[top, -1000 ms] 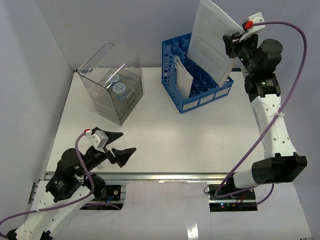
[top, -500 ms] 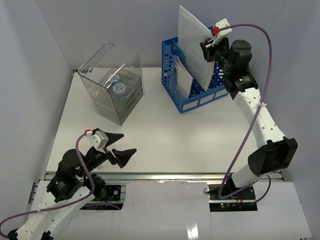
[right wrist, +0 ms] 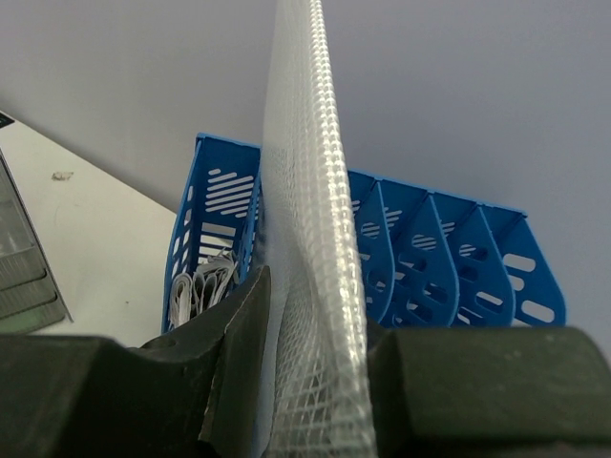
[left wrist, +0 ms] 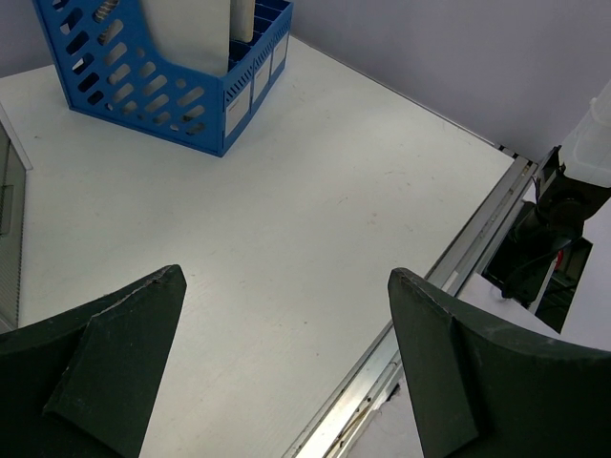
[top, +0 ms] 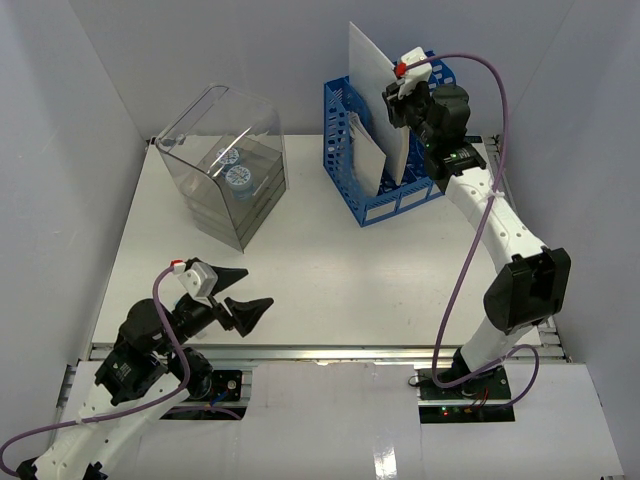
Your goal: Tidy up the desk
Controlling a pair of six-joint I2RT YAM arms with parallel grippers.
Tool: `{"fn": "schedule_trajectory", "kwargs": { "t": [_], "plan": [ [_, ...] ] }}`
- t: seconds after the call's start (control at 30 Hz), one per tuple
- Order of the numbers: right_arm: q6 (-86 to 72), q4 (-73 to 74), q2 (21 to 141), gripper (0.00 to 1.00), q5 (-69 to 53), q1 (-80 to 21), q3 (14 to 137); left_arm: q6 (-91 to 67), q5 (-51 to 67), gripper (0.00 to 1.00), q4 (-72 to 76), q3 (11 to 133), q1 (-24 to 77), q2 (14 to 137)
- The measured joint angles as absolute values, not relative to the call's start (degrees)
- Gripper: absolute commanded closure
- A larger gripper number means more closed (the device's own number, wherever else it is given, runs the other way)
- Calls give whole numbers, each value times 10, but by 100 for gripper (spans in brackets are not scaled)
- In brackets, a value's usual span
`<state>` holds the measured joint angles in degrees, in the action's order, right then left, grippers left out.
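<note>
Mesh-plastic sleeve, light and floppy, best pinched by its edge as the right gripper clenches it, stands over the rack at the rigid desk's far edge; left gripper gapes empty, front-left.

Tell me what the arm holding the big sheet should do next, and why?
Probably lower it straight down. The right jaws pinch the mesh sheet upright over the blue file rack, seemingly lined up with the slot beside the one holding papers. Its top stands high above the rack, so it likely isn't seated yet.
</note>
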<state>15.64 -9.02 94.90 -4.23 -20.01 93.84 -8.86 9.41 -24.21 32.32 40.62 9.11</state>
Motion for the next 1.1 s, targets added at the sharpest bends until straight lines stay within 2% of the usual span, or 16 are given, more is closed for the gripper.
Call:
{"fn": "schedule_trajectory", "kwargs": {
  "t": [0.33,0.4,0.43,0.57,0.6,0.7,0.87,1.1],
  "plan": [
    [130,-133,968,92,-51,-200,892,-92,83,2,-243,315,406,71],
    [123,-140,971,88,-55,-199,885,-93,83,2,-244,315,406,70],
    [120,-144,972,78,-57,-199,881,-93,83,2,-244,315,406,70],
    [110,-161,978,11,-69,-192,867,-93,83,2,-244,315,406,70],
    [111,-167,978,5,-73,-190,862,-93,82,2,-244,315,406,69],
    [114,-173,978,10,-81,-184,850,-95,81,2,-244,315,406,69],
    [125,-127,946,10,-81,-181,823,-97,81,2,-244,315,406,74],
    [137,-42,724,10,-109,-181,675,-120,79,2,-252,327,406,121]
  ]
}}
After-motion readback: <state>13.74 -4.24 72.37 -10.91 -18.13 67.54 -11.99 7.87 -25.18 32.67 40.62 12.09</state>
